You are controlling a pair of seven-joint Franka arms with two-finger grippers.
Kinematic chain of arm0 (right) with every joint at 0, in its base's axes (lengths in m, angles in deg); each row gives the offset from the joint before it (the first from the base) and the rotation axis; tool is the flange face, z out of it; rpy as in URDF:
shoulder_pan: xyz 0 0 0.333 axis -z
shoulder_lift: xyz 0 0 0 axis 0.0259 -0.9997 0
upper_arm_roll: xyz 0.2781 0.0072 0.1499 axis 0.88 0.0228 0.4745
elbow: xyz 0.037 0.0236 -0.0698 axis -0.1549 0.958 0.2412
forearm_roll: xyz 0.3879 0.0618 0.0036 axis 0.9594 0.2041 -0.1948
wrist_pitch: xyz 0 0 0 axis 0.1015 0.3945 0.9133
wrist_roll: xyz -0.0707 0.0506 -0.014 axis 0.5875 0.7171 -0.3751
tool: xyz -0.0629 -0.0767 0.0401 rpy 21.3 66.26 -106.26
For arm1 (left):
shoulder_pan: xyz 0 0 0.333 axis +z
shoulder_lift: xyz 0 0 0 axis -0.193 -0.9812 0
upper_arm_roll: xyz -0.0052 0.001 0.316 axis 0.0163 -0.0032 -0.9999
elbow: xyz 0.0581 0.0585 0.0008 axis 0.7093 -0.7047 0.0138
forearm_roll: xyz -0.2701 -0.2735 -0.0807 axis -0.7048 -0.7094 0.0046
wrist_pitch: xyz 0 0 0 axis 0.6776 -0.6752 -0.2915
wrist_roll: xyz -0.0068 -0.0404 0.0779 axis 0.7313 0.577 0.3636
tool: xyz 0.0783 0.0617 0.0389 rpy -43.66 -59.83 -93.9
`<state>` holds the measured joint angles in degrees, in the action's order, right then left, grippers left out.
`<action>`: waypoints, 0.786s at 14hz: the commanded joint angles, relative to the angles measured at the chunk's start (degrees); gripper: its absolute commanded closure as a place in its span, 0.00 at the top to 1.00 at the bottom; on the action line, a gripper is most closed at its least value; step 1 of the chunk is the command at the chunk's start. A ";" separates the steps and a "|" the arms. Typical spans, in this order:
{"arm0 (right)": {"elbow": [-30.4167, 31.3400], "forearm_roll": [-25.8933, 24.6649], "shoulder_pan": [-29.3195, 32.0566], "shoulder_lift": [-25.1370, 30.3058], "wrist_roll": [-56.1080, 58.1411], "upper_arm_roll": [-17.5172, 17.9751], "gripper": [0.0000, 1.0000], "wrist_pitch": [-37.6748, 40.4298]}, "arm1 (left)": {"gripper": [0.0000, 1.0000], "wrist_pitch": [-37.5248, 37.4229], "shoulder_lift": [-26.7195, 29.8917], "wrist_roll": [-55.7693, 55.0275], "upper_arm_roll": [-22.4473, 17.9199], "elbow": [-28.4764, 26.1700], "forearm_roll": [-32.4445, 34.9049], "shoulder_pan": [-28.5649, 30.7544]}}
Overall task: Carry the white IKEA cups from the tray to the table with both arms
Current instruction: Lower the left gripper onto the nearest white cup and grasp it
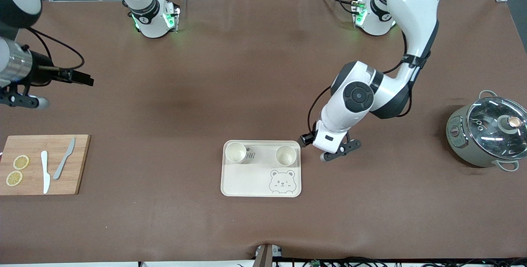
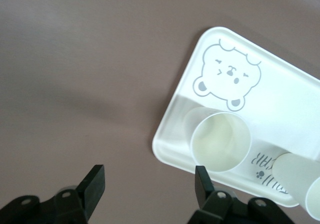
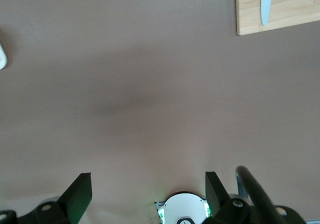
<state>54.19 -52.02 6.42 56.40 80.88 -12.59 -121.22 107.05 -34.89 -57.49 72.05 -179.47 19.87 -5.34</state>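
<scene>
Standing upright on the cream rectangular bear-print tray [image 1: 247, 184] are two small cream-white tapered cups [image 1: 235, 152] [image 1: 286, 155], apart along its edge farther from the front camera. Beside the tray, the left gripper [image 1: 341, 151] hangs low, jaws spread and holding nothing, elbow bent. The right gripper [image 3: 149, 193] waits spread-jawed over bare brown table [image 1: 206, 73].

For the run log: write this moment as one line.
cups: both upright on bear tray | left tool: open, empty, beside tray | right tool: open, empty, waiting above the table
</scene>
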 commanded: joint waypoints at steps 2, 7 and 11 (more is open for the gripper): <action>-4.41 -0.68 0.60 -6.13 0.32 0.20 1.00 -0.47 | 0.68 7.51 -4.28 -2.04 -0.62 1.75 -0.46 -2.51; -13.39 1.42 -1.15 -15.03 -0.64 0.56 1.00 -2.22 | 0.52 14.28 -8.33 -3.10 -1.05 1.93 1.29 -4.36; -12.08 3.96 -4.31 -15.99 -0.82 0.56 1.00 -3.90 | 0.22 14.82 -10.35 -3.01 -1.58 2.19 1.91 -4.54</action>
<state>42.66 -49.96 3.60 41.38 80.79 -12.04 -125.56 121.36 -43.84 -59.85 71.37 -179.05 20.30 -9.04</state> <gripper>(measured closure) 0.000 0.551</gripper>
